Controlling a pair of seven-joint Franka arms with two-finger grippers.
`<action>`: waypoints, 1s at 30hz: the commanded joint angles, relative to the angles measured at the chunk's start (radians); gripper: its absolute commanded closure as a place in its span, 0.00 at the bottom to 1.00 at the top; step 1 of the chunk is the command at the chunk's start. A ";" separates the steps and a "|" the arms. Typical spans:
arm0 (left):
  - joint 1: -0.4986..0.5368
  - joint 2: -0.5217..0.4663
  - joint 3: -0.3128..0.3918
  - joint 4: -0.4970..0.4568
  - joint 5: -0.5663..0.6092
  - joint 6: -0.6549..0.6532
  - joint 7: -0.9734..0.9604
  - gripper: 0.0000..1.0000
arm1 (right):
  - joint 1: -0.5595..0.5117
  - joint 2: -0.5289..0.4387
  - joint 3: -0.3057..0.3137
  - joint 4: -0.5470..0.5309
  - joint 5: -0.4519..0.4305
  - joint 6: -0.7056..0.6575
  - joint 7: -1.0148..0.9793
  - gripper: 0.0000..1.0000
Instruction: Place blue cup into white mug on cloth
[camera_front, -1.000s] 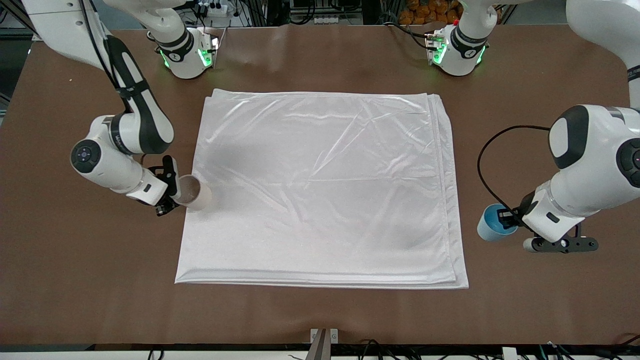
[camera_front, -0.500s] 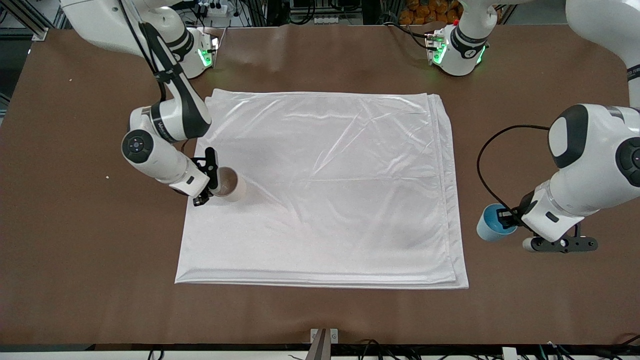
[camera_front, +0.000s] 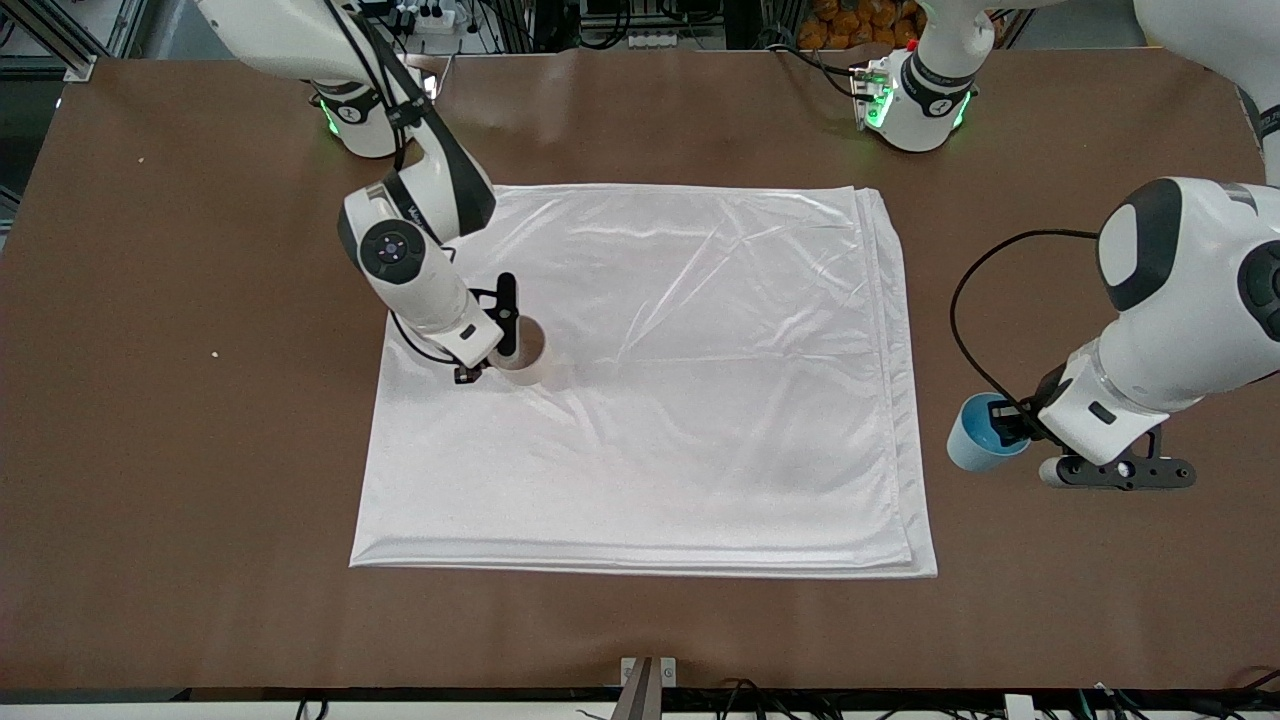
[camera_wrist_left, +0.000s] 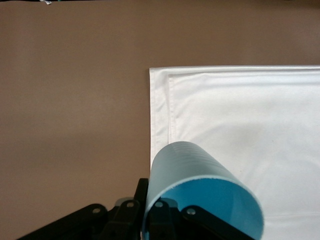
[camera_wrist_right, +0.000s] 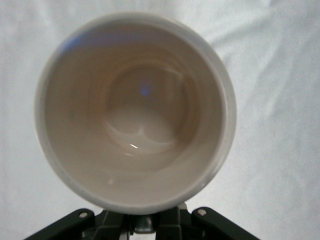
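The white cloth (camera_front: 650, 380) lies spread across the middle of the table. My right gripper (camera_front: 497, 345) is shut on the white mug (camera_front: 527, 352) and holds it over the cloth's part toward the right arm's end. In the right wrist view the mug (camera_wrist_right: 135, 110) shows its empty beige inside, with the cloth (camera_wrist_right: 280, 160) under it. My left gripper (camera_front: 1010, 428) is shut on the blue cup (camera_front: 978, 445), over the bare table beside the cloth's edge at the left arm's end. In the left wrist view the blue cup (camera_wrist_left: 195, 185) is tilted, with one finger inside its rim.
The brown table (camera_front: 180, 450) surrounds the cloth on every edge. The two arm bases (camera_front: 365, 115) (camera_front: 915, 100) stand along the table's edge farthest from the front camera. The cloth's corner shows in the left wrist view (camera_wrist_left: 160, 80).
My right gripper has carried the white mug from the cloth's edge inward over the cloth and farther from the front camera. My left gripper with the blue cup has risen slightly.
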 joint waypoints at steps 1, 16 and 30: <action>0.012 -0.032 -0.006 -0.004 0.005 -0.019 0.015 1.00 | 0.053 -0.005 -0.007 0.010 -0.026 -0.015 0.118 1.00; -0.004 -0.026 -0.040 -0.004 0.004 -0.025 0.015 1.00 | 0.196 0.122 -0.009 0.156 -0.099 -0.079 0.403 1.00; -0.016 -0.009 -0.052 -0.004 0.002 -0.024 0.015 1.00 | 0.252 0.239 -0.007 0.249 -0.099 -0.070 0.494 0.98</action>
